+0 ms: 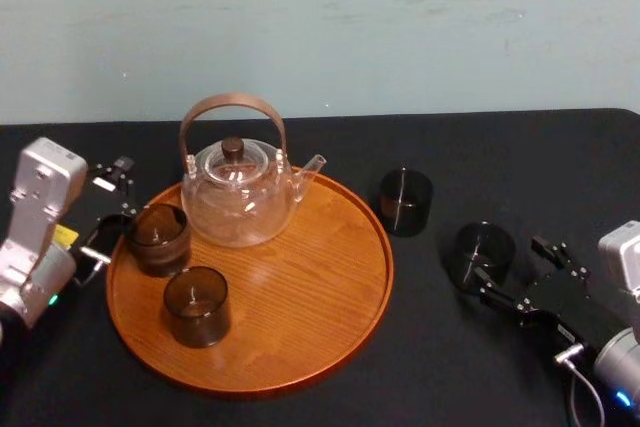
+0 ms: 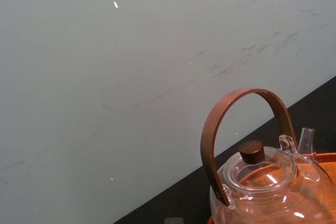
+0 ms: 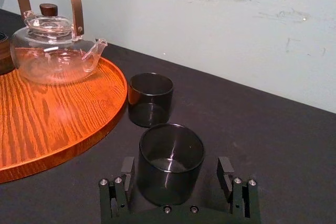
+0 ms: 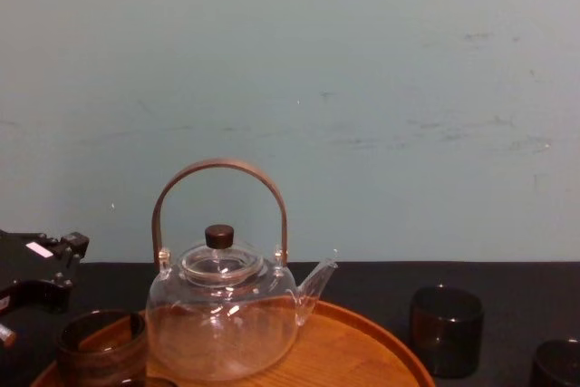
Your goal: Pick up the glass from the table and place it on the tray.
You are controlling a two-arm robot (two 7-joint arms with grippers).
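Framing the glass on the worktop, head view, the right gripper has not lifted it; the tray has bare room beside its teapot; the left gripper hangs shut at its left rim. Right wrist view: jaws apart, untouching; a second glass crowds the rim.

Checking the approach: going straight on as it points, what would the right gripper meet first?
The right gripper would first meet the near dark glass, standing between its open jaws; beyond it, probably the second glass.
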